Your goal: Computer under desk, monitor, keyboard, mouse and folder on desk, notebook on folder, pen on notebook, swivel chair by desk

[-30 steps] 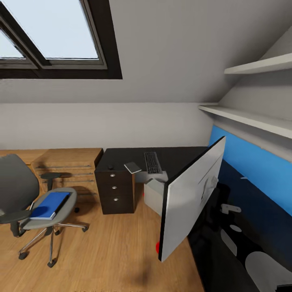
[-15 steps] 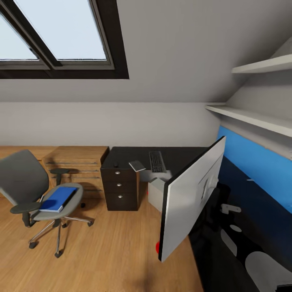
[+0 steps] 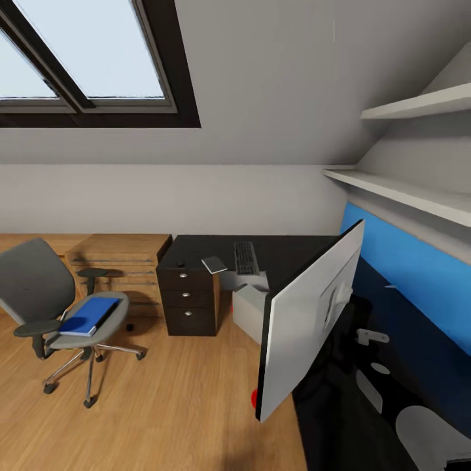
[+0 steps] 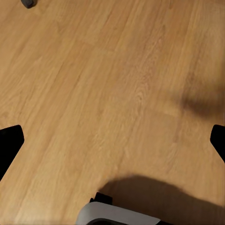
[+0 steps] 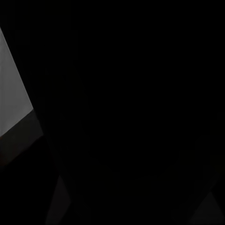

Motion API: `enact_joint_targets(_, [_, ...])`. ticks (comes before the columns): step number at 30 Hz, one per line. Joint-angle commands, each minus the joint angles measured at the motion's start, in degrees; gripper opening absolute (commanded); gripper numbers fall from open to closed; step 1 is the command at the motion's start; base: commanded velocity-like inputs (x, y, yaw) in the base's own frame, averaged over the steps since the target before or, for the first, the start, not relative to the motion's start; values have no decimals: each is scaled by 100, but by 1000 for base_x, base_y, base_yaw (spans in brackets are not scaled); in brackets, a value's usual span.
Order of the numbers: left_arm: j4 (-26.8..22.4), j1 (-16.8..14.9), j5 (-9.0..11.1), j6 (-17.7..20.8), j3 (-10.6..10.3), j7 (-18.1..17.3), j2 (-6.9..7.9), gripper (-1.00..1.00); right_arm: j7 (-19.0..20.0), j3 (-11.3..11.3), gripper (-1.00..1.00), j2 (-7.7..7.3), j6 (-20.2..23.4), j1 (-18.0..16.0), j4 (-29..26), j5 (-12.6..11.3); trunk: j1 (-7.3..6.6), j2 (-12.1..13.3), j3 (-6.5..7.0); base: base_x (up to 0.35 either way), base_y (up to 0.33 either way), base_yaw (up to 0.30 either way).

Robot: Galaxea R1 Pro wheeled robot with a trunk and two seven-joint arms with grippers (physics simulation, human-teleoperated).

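The monitor point(image 3: 307, 320) hangs tilted close in front of me, pale back showing, over the near end of the black desk point(image 3: 288, 252). Farther along the desk lie the keyboard point(image 3: 246, 258), a thin grey notebook point(image 3: 214, 264) at the edge, and the small dark mouse point(image 3: 180, 264). The grey computer point(image 3: 250, 313) stands under the desk. The blue folder point(image 3: 88, 315) lies on the seat of the swivel chair point(image 3: 36, 284) at the left. The pen is out of view. My left gripper point(image 4: 112, 140) is open above bare floor. The right wrist view is almost black.
A dark three-drawer unit point(image 3: 188, 304) holds up the desk's left end, with a light-wood dresser point(image 3: 121, 258) beside it. White shelves point(image 3: 405, 190) and a blue wall panel point(image 3: 418, 268) run along the right. Wooden floor point(image 3: 176, 392) lies between chair and desk.
The whole room has shifted in the picture, right and then back left, so the camera has turned. The monitor keeps its place in the view.
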Motion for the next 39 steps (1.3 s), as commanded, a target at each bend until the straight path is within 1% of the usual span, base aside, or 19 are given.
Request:
enact_joint_targets(1, [6, -5, 27, -12, 34, -52, 0, 100, -30, 40, -100, -5, -20, -8, -8, -17, 1, -10, -9, -10, -21, 0])
enact_joint_targets(5, [6, -5, 27, -12, 40, -52, 0, 100, -28, 40, -100, -5, -20, -8, -7, -19, 1, -10, -9, -18, -126, 0])
enact_joint_targets(15, [6, -5, 27, -12, 42, -52, 0, 100, -29, 38, -100, -5, -20, -9, -6, -16, 1, -10, -9, -33, -256, 0])
enact_joint_targets(23, [6, -5, 27, -12, 43, -52, 0, 100, -28, 37, -100, -5, -20, -6, -6, -12, 1, -10, -9, -2, -44, 0])
enact_joint_targets(31, [6, -5, 27, -12, 36, -52, 0, 100, -30, 37, -100, -5, -20, -3, -6, -12, 1, -10, -9, 0, -187, 0])
enact_joint_targets(39, [6, -5, 28, -12, 41, -52, 0, 100, -34, 37, -100, -5, -20, -2, 1, -12, 1, -10, -9, 0, -53, 0])
